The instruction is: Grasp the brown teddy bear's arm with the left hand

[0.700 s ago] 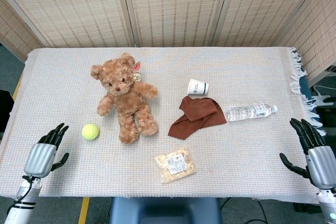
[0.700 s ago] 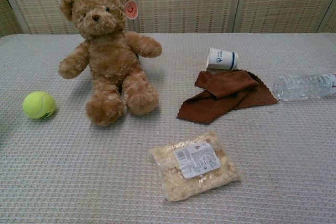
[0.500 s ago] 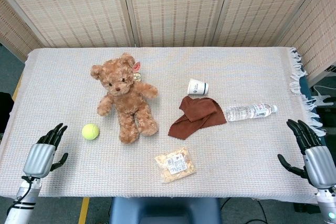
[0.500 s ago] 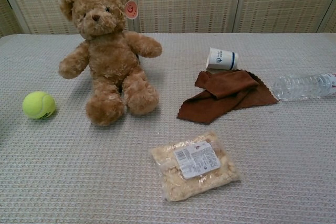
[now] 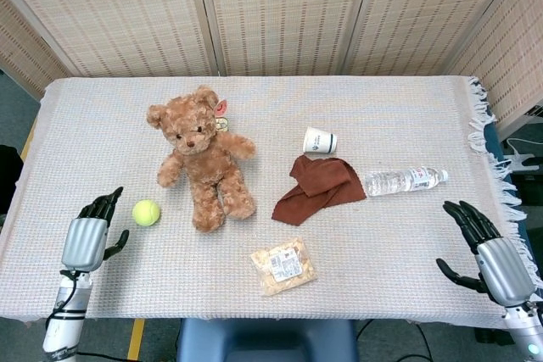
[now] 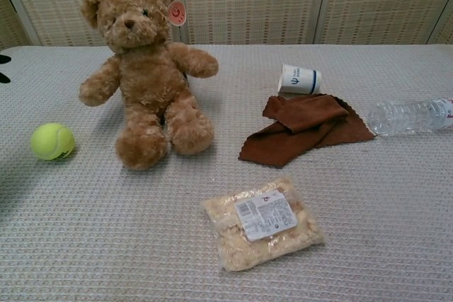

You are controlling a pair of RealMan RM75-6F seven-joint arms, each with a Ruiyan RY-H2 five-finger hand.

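Observation:
The brown teddy bear [image 5: 204, 156] [image 6: 141, 68] sits on the table left of centre, arms spread; the arm nearer my left hand [image 5: 169, 170] [image 6: 98, 82] points down-left. My left hand [image 5: 89, 233] hovers at the table's front left corner, fingers apart and empty, well short of the bear with a tennis ball between them. Only dark fingertips [image 6: 4, 59] of it show at the chest view's left edge. My right hand [image 5: 488, 247] is at the front right edge, fingers spread, holding nothing.
A yellow tennis ball [image 5: 146, 212] [image 6: 52, 141] lies left of the bear's legs. A brown cloth [image 5: 320, 186], a tipped paper cup [image 5: 320, 140], a water bottle [image 5: 404, 180] and a snack bag [image 5: 283, 264] lie to the right and front.
My left hand has moved right and up toward the tennis ball, its fingertips now entering the chest view. My right hand has shifted left and tilted. The objects stay put.

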